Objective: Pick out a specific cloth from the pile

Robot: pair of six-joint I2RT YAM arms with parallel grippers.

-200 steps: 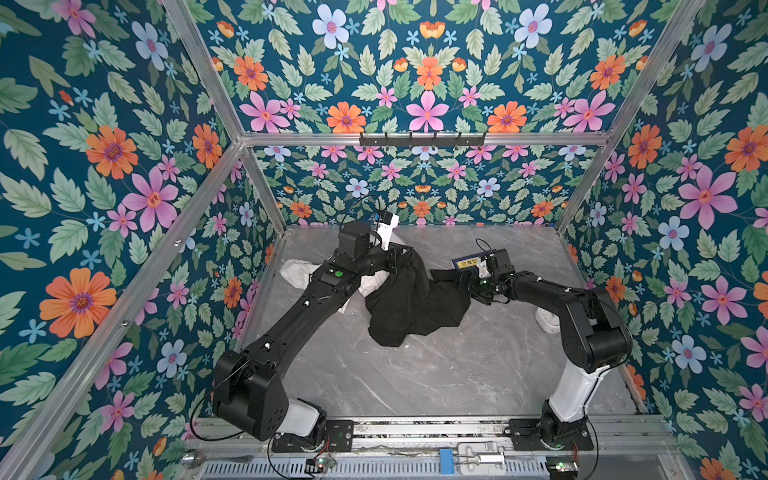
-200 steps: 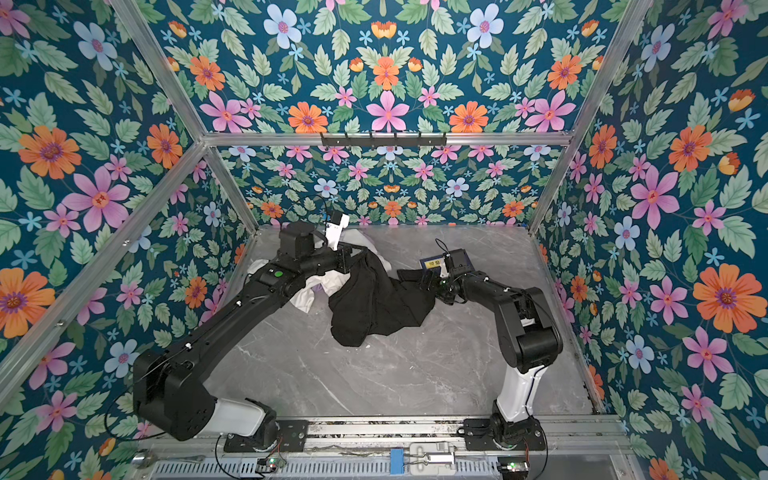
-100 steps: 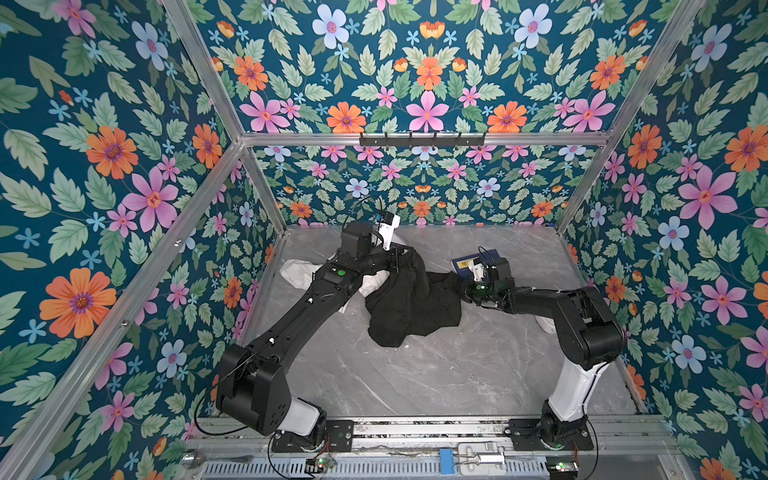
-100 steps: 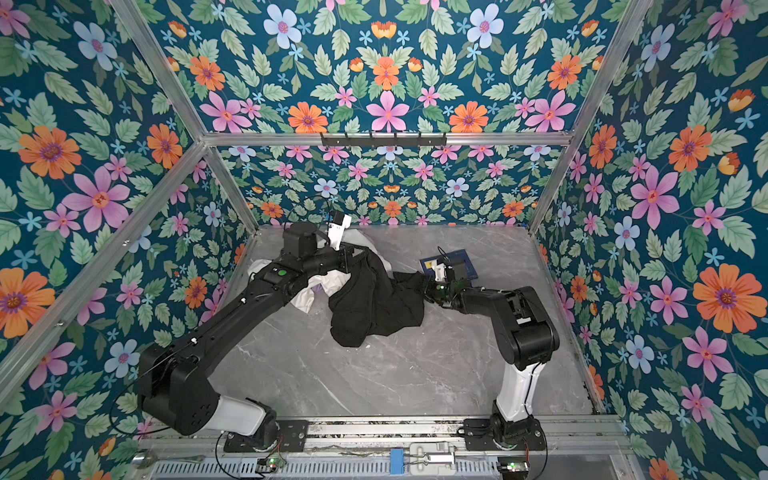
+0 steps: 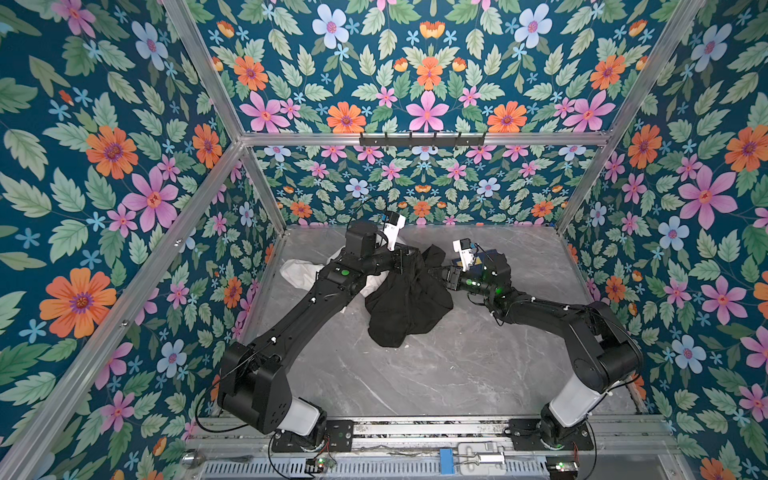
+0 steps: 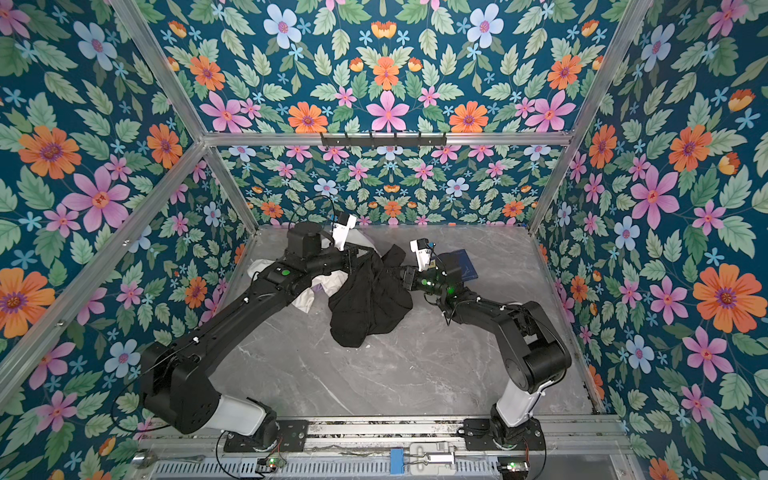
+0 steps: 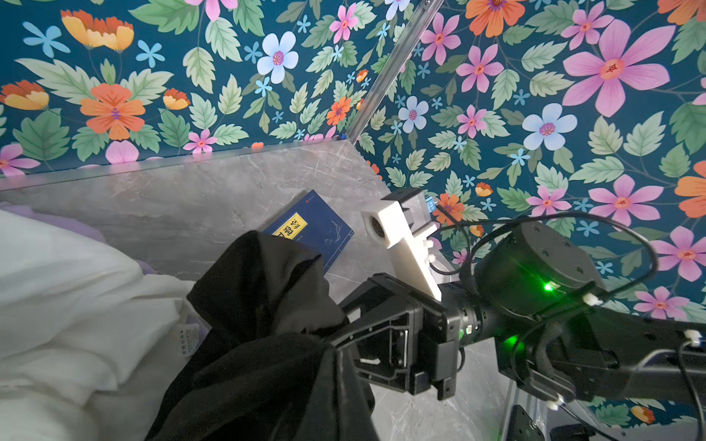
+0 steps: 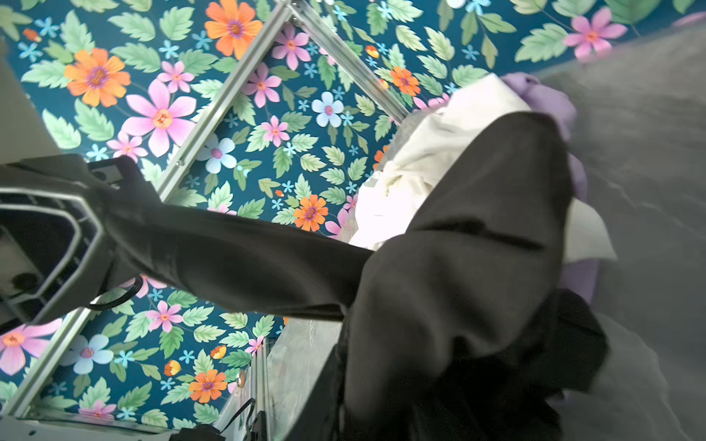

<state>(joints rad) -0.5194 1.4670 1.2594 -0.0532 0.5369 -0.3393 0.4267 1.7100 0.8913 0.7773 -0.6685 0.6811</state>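
Note:
The black cloth (image 5: 409,307) hangs crumpled from both grippers at the middle back of the table, its lower part resting on the surface. My left gripper (image 5: 409,259) is shut on its upper edge. My right gripper (image 5: 434,276) has come in from the right, its jaws narrowed on a bunch of the same cloth (image 7: 267,362). In the right wrist view the black cloth (image 8: 477,267) covers that gripper's jaws. Behind and left of the black cloth lies the rest of the pile: the white garment (image 5: 299,272) and the lilac cloth (image 8: 542,91).
A dark blue book (image 6: 463,264) with a yellow label lies on the table just behind the right wrist. Flowered walls with metal posts enclose the grey marble table (image 5: 415,374) on three sides. Both arm bases sit on the front rail.
My right gripper has moved left toward the left gripper, so the black cloth, stretched out to the right a second ago, now hangs bunched between them. The left arm has barely moved.

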